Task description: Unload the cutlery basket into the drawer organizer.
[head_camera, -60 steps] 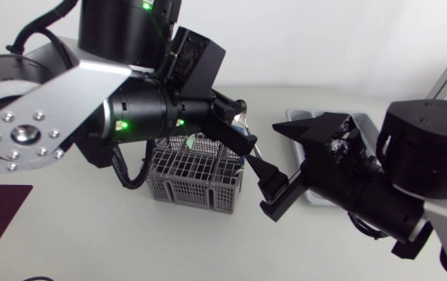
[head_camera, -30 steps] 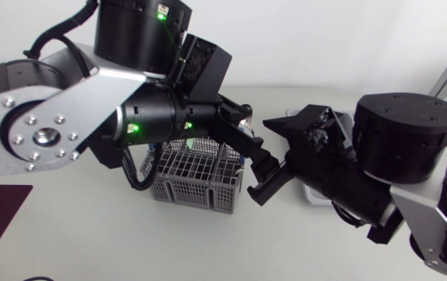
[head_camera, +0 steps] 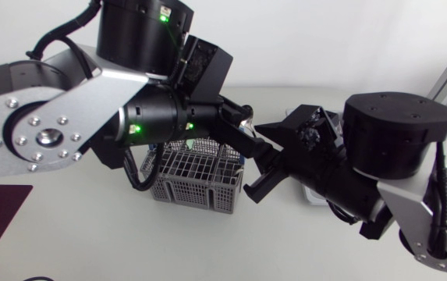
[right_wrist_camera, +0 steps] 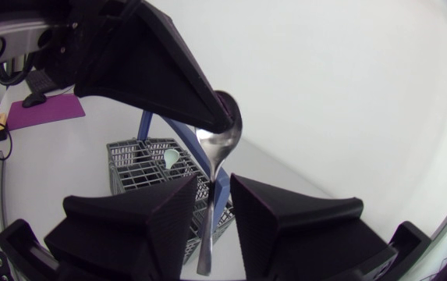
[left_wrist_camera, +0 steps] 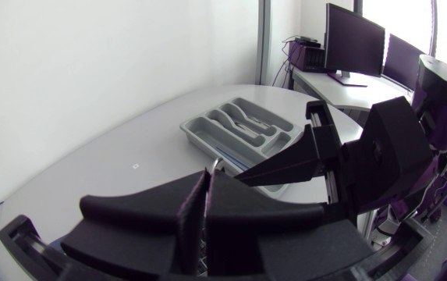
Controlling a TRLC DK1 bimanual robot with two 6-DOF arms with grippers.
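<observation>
White desk (head_camera: 75,226), basket (head_camera: 196,179) mid-desk, organizer (left_wrist_camera: 200,133) toward its right edge. Your left fingers (right_wrist_camera: 168,70) are clamped on the spoon (right_wrist_camera: 217,148) bowl above the basket. Your right fingers (right_wrist_camera: 293,226) stand apart around its handle, not gripping. Looks like a handover: close right, release left, carry to the organizer.
</observation>
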